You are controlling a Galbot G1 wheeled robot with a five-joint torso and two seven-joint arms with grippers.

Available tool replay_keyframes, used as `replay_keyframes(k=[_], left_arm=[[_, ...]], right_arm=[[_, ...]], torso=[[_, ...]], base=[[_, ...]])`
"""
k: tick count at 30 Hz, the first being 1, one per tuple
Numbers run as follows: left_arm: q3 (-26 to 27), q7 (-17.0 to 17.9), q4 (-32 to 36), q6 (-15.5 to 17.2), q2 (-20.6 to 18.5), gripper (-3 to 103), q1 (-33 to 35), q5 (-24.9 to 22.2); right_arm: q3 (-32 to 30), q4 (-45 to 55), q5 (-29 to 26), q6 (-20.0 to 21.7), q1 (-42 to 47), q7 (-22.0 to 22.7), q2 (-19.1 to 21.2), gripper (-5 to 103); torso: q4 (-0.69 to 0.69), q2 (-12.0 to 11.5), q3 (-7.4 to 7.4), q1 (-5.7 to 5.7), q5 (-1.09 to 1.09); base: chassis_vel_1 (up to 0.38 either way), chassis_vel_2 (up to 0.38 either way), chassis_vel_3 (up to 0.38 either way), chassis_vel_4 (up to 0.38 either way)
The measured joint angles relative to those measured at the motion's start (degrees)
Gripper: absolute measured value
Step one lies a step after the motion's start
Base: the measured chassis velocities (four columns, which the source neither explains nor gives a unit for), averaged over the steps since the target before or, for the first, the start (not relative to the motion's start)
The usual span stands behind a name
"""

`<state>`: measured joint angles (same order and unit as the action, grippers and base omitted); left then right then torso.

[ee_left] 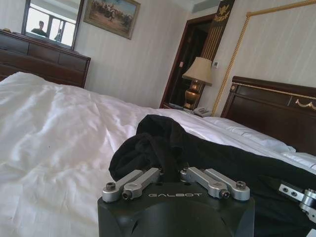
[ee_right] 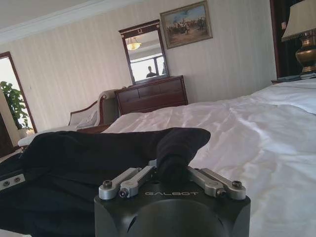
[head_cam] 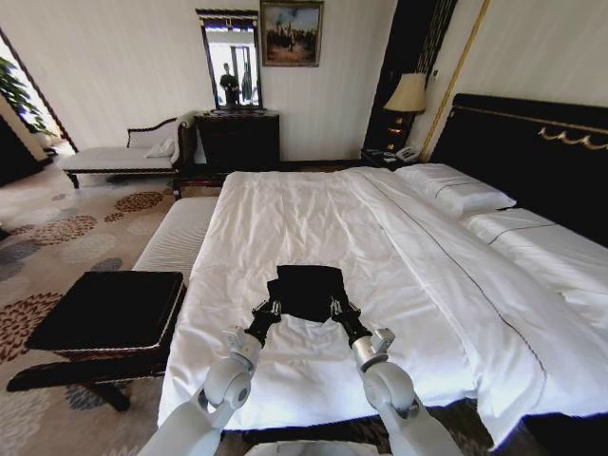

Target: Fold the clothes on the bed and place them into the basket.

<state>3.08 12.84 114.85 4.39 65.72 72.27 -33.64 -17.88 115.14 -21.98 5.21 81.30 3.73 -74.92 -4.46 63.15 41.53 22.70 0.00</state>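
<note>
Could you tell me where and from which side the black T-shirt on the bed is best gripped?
Probably at its two near corners, coming from the long side of the bed: the T-shirt lies bunched there, and the left gripper and right gripper each pinch a raised fold.

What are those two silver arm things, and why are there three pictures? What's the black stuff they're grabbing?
Those are a robot's two arms. One picture comes from a camera on its head, looking down at the big white bed. The other two come from cameras on its wrists, close up. The black stuff is a T-shirt lying on the bed. The left gripper pinches one side of it and the right gripper pinches the other. The dark square beside the bed is a basket.
</note>
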Motion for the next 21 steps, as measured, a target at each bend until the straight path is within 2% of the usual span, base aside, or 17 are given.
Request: replay_keyframes(k=[12, 21], left_arm=[[0.7, -0.1, 1.0, 0.1, -0.7, 7, 1.2, -0.2], [1.3, -0.1, 2.2, 0.1, -1.0, 7, 2.3, -0.3]], right_arm=[[0.8, -1.5, 0.9, -0.3, -0.3, -0.1, -1.0, 7], [0.8, -1.8, 1.8, -0.4, 0.0, -0.3, -1.5, 7]], torso=[[0.00, 0.0, 0.00, 0.00, 0.01], [0.00, 0.0, 0.00, 0.00, -0.01]], base=[[0.025, 0.019, -0.020, -0.020], [0.179, 0.165, -0.162, -0.167]])
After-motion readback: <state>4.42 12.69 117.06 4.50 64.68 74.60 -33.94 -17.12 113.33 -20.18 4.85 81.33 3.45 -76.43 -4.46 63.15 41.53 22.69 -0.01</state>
